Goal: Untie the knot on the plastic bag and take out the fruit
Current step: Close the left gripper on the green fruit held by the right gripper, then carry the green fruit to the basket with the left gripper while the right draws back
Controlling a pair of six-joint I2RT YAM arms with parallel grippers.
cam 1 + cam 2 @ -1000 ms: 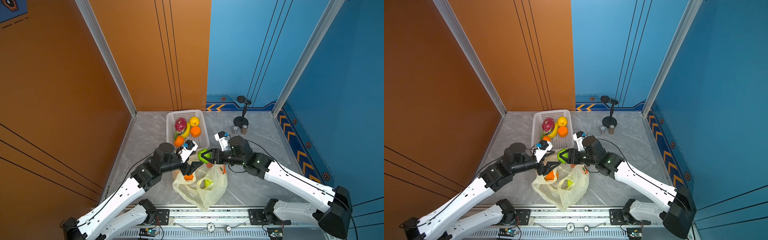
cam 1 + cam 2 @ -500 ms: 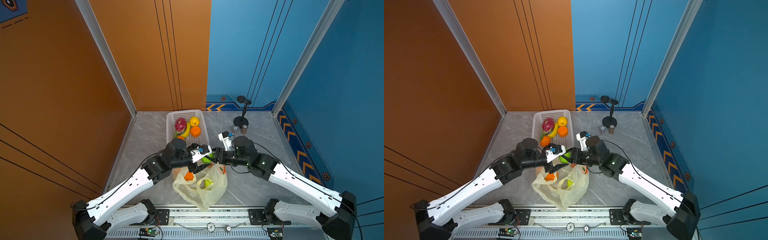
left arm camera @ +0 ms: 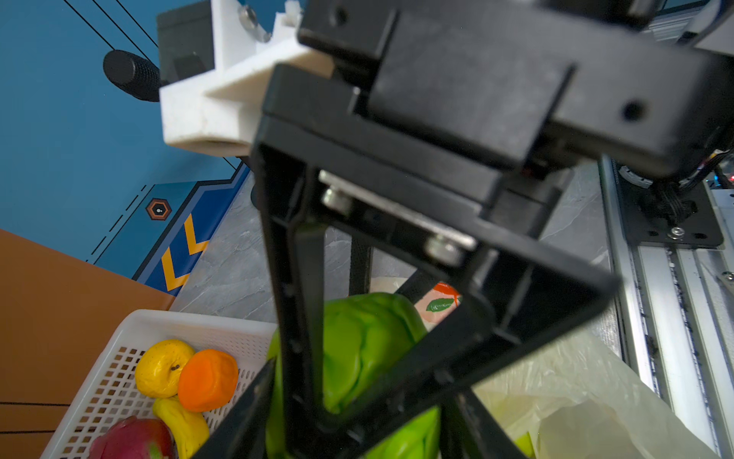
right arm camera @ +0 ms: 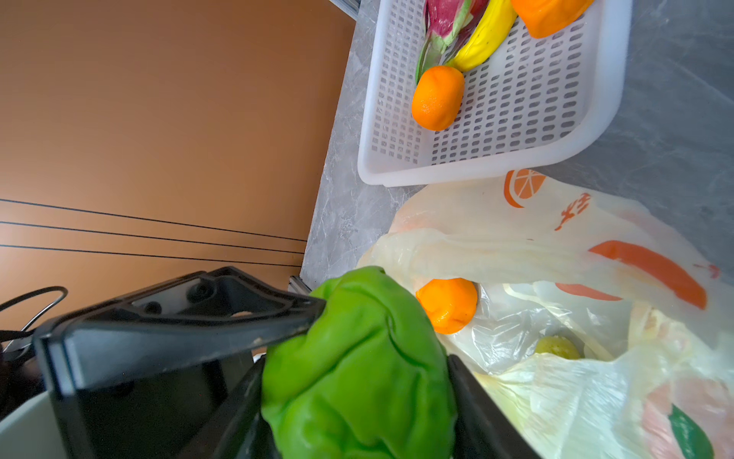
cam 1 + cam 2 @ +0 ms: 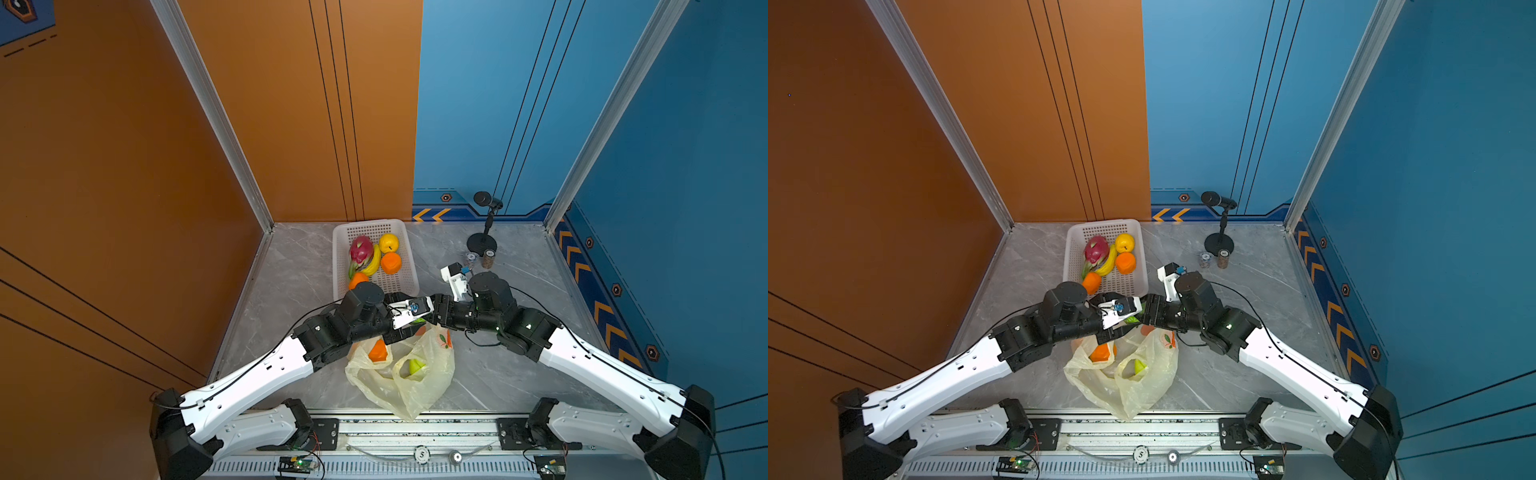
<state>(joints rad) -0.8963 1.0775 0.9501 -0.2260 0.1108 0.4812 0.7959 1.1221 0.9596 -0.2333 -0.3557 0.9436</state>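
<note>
Green fruit (image 4: 357, 369) is being held above the open mouth of the plastic bag (image 5: 415, 386) by the right gripper (image 5: 434, 313), whose jaws are being pressed against both its sides. It is being met there by the left gripper (image 5: 405, 330). 1 of that gripper's jaws is touching the fruit and the other is standing off to its far side, but whether a grip is being made cannot be told. This is being judged a handover, since the white basket (image 5: 365, 226) lies on the left arm's side. No knot is being shown, so the bag is being taken as already untied.

1 orange (image 5: 377, 351) and 1 green piece (image 5: 417, 366) are lying inside the bag. 2 oranges, 1 yellow fruit, 1 dragon fruit and 1 banana are lying in the basket.

Everything is being carried by a grey marbled desk (image 5: 498, 374), which is being enclosed by orange panels (image 5: 166, 166) and blue panels (image 5: 498, 104).
</note>
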